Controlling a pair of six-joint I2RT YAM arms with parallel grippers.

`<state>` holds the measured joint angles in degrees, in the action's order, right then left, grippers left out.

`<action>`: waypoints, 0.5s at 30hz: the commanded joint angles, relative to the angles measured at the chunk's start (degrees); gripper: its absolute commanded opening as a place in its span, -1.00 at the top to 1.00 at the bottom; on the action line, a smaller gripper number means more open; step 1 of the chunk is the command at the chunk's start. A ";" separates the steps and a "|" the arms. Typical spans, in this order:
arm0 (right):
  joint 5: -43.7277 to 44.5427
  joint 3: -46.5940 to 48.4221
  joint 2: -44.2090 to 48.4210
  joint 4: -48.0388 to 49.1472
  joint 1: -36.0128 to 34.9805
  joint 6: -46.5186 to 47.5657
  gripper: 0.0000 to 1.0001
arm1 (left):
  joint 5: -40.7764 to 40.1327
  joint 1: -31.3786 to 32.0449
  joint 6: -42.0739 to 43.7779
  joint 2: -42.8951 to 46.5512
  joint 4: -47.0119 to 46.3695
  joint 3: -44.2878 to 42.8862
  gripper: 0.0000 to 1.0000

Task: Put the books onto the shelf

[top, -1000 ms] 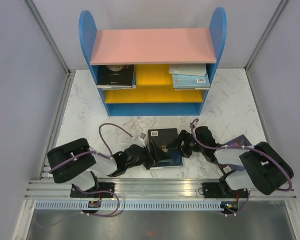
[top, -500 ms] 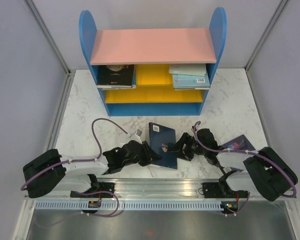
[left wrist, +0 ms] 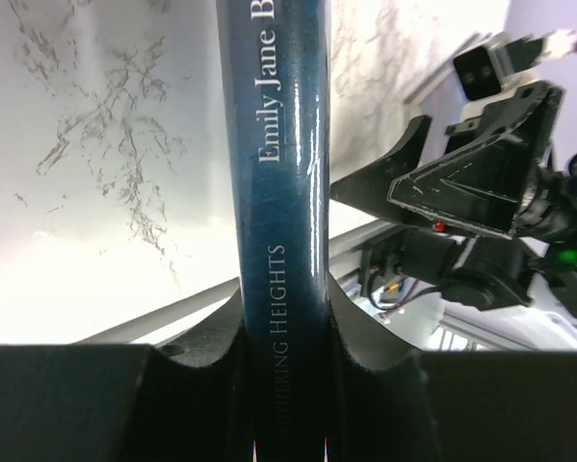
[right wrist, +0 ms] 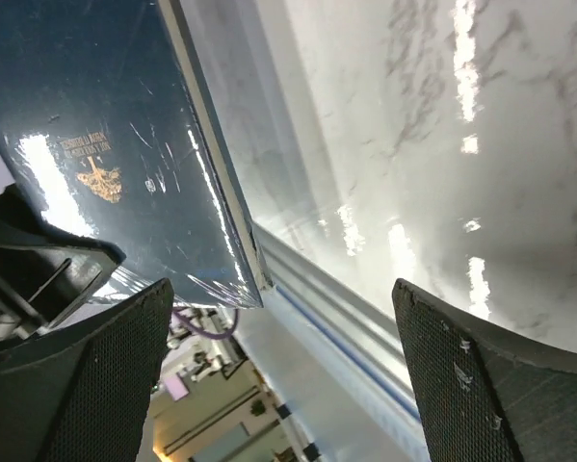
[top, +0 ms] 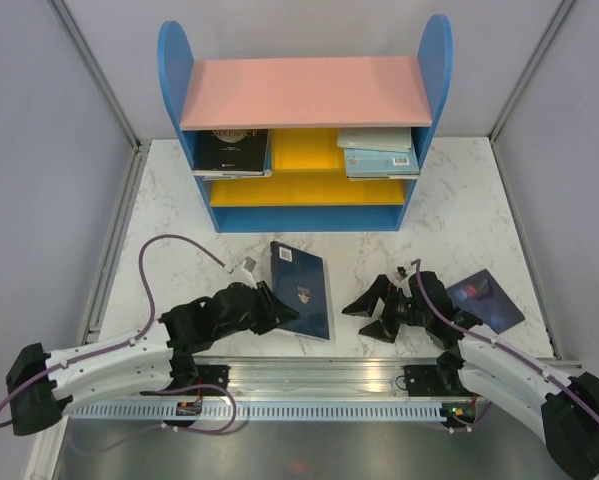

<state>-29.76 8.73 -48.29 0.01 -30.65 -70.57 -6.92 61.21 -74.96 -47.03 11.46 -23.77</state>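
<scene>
A navy book, spine lettered "Wuthering Heights", is held tilted, cover up, above the table, front centre. My left gripper is shut on its spine, a finger pressed to each side. My right gripper stands open to the book's right, apart from it; in the right wrist view its fingers are wide with only the book's corner beyond them. A dark book lies flat at the right. The shelf stands at the back with a black book and pale blue books on its yellow board.
The shelf's lower yellow board shows no books. Marble table stretches between the arms and the shelf. A metal rail runs along the near edge. Grey walls close in both sides.
The right gripper has let go of the navy book, opened wide and drawn back a little. The left gripper closed on the book and carried it left and slightly toward the shelf.
</scene>
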 commanded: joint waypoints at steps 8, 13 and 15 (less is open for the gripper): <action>0.22 3.47 6.82 12.38 -8.61 -16.54 -0.96 | -4.60 0.05 -3.61 11.87 -0.39 -7.60 0.95; 9.60 10.68 1.55 14.57 -18.20 -15.48 -0.96 | -4.94 0.05 -3.79 12.66 -0.39 -9.97 0.95; 12.08 11.48 0.66 15.45 -21.72 -16.09 -0.96 | -5.12 0.05 -3.97 13.62 -0.39 -10.42 0.95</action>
<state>-24.23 16.91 -46.61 10.48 -48.93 -84.23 -9.34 61.21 -77.19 -36.12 17.98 -28.84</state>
